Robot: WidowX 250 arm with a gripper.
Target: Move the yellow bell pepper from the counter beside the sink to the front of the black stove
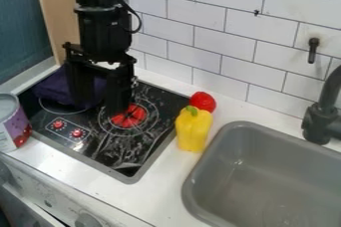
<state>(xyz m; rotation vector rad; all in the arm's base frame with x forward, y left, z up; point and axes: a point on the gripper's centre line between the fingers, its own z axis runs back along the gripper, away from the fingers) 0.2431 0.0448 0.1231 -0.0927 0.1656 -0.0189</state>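
Note:
The black gripper (100,104) hangs over the back left part of the stove top, its two fingers spread wide apart. A dark purple cloth (51,89) lies bunched on the left rear of the stove (121,159), partly behind the fingers. Whether the fingers touch the cloth I cannot tell. Just below the right finger is a red burner mark (135,116). A yellow bell pepper (193,130) with a green stem stands at the stove's right edge, with a red round item (203,102) right behind it.
A can with a purple and red label (16,130) stands at the left edge beside the stove. The grey sink (198,171) takes up the lower right, with a dark faucet (323,119) behind it. A white tiled wall (220,47) runs along the back.

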